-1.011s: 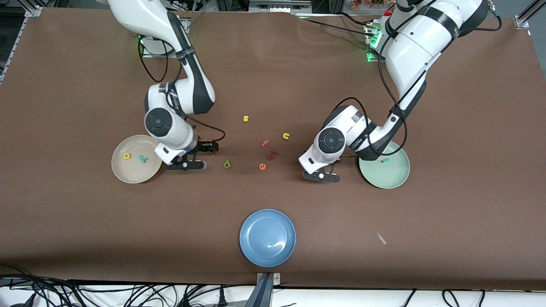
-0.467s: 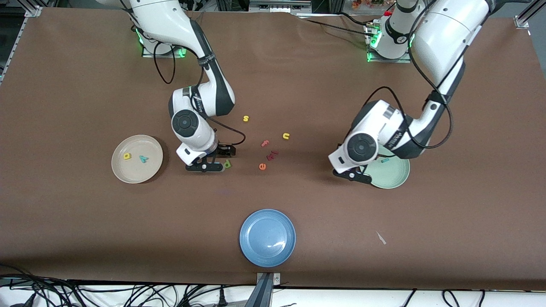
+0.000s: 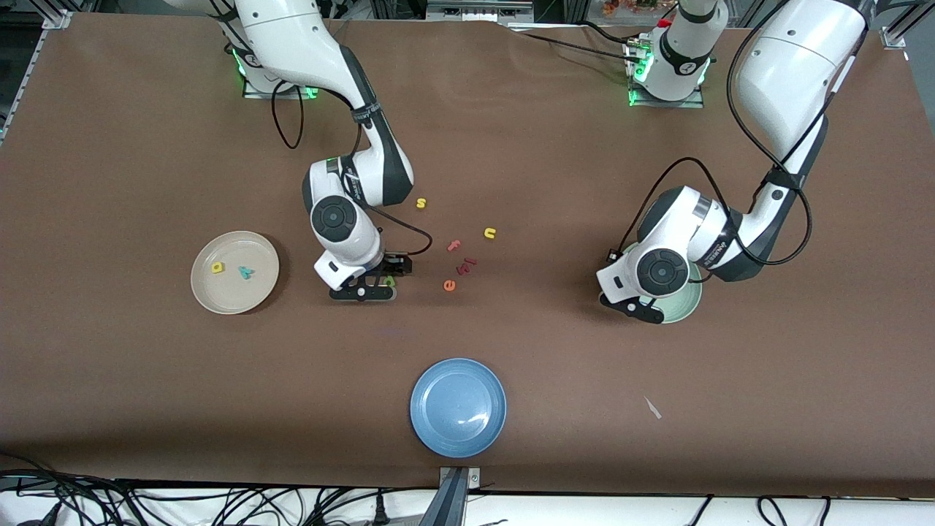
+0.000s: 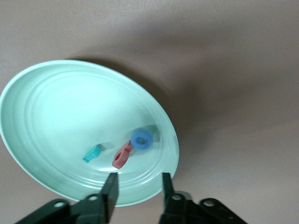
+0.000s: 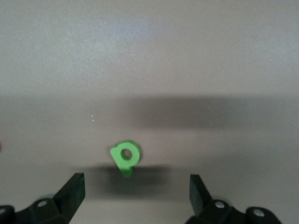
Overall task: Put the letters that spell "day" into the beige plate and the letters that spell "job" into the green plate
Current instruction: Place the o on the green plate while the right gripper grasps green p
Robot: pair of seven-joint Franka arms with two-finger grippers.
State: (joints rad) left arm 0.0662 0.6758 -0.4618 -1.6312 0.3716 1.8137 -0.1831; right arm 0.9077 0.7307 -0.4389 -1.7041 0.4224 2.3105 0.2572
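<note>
Over the green d [image 5: 125,157], the right gripper [image 3: 363,294] hangs with its fingers [image 5: 71,192] spread wide and nothing between them; the letter lies flat on bare brown table [image 3: 146,380], with open cloth on every side of it in the right wrist view. Toward the right arm's end, the beige plate [image 3: 212,296] holds a yellow letter [image 3: 217,267] and a teal y [image 3: 246,273], both well inside its rim. Over the edge of the green plate [image 4: 42,177] nearest the right arm, the left gripper [image 4: 138,198] hovers, fingers parted and empty. Inside that plate a teal j [image 4: 92,153], a pink-red b [image 4: 122,156] and a blue o [image 4: 141,139] lie close together near the rim. Between the two arms lie a yellow s [image 3: 421,203], a yellow u [image 3: 489,233], a pink f [image 3: 454,245] and an orange e [image 3: 449,286]. Nearer the front camera, a blue plate [image 3: 438,438] stands well apart from everything else.
</note>
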